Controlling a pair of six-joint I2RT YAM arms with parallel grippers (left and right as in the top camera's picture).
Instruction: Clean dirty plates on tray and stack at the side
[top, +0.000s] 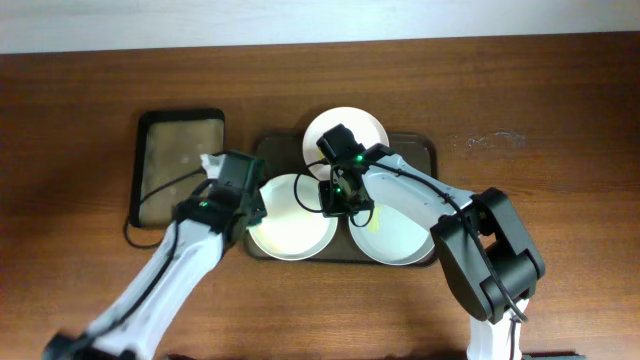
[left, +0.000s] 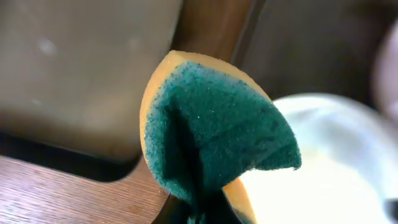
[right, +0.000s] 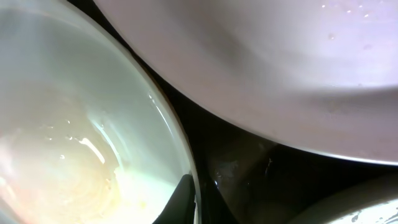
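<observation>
Left gripper (top: 248, 200) clenches a sponge (left: 211, 137); right gripper (top: 338, 202) unclear. The near-left plate (top: 290, 235) seems stiff, slippery, fragile: pinch its rim.

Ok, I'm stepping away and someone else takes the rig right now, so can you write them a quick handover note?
Left hand: shut on a folded green-and-orange sponge, beside the front-left plate.
Right hand: low between the two front plates, one finger at a smeared plate's rim; whether it grips is unclear.
Things: all three plates sit on the brown tray, including the back plate and the front-right plate.
Done: nothing stacked at the side; yellowish smears show.
Left: wipe the plates, then stack them beside the tray.
</observation>
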